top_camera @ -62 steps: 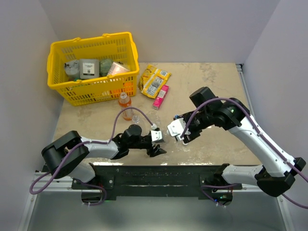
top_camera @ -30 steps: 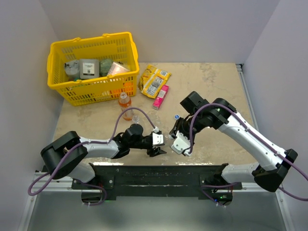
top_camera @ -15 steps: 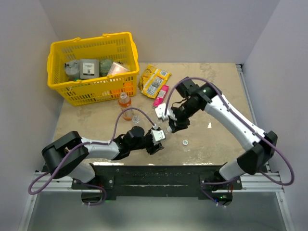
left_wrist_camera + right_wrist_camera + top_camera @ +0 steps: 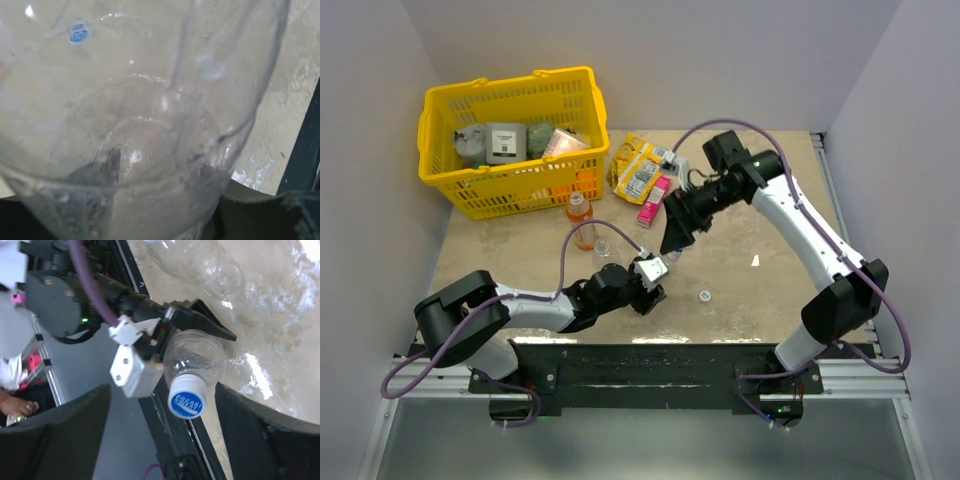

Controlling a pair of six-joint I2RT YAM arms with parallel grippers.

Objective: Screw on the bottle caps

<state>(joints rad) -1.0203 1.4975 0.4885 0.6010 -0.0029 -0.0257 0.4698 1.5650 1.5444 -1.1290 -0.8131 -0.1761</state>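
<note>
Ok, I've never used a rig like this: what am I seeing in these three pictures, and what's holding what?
Two robot arms are bolted at the near edge of the table, each ending in a two-finger gripper. The wide picture comes from a fixed camera above and behind them; the others come from a camera on each wrist. On the table are a yellow basket, an orange drink bottle, a clear bottle, a yellow snack packet, a pink packet and one loose cap. The left gripper is closed on a second clear bottle, which fills its wrist view. The right wrist view shows a blue cap on that bottle's neck, with the right gripper open either side of it, not touching.
</note>
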